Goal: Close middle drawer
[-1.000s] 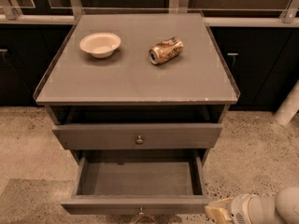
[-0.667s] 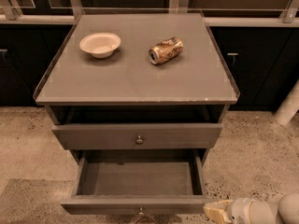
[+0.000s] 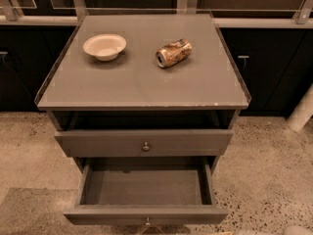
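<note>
**Middle drawer pulled far out of grey cabinet**

The middle drawer [image 3: 145, 213] stands wide open at the bottom of the view, front panel nearest the camera. The upper drawer [image 3: 145, 143] sits much further in. On the cabinet top [image 3: 146, 84] rest a white bowl [image 3: 104, 46] and, right of it, a can [image 3: 173, 53] lying on its side. The gripper [image 3: 297, 230] shows only as a pale sliver at the bottom right corner; I cannot tell its state.

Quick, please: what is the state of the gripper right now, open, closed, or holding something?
Gripper: not in view, so its state cannot be told; only a pale sliver of the arm shows at the bottom right edge.
</note>
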